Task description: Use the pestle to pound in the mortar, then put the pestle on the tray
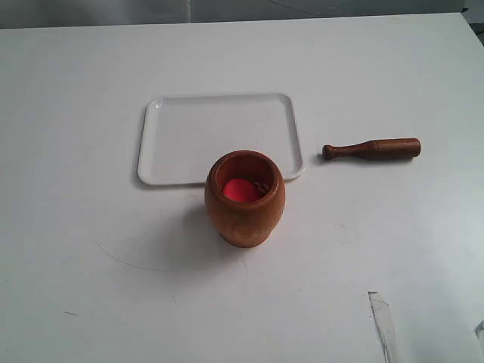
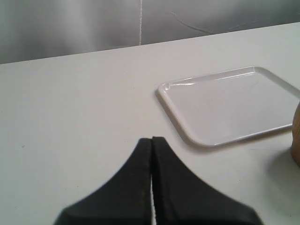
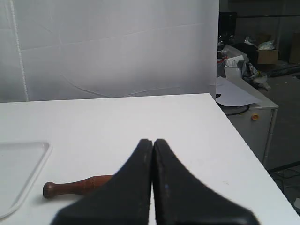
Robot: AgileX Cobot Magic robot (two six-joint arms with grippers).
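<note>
The pestle [image 1: 371, 149] is lying flat on the bench [image 1: 91, 265], right of the tray [image 1: 219, 136] and apart from it. The mortar [image 1: 244, 198] is standing upright beside the tray's edge, holding something red [image 1: 240, 190]. The left claw [image 2: 152, 140] and right claw [image 3: 153, 141] are hanging pressed together, empty.

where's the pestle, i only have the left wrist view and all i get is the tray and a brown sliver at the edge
Observer: The pestle lies flat on the table. In the exterior view it is to the right of the tray and apart from it, with its knobbed end toward the tray.
Operator: what's that brown sliver then
Observer: That is the mortar. It stands upright at the tray's near edge, and there is something red inside it.
</note>
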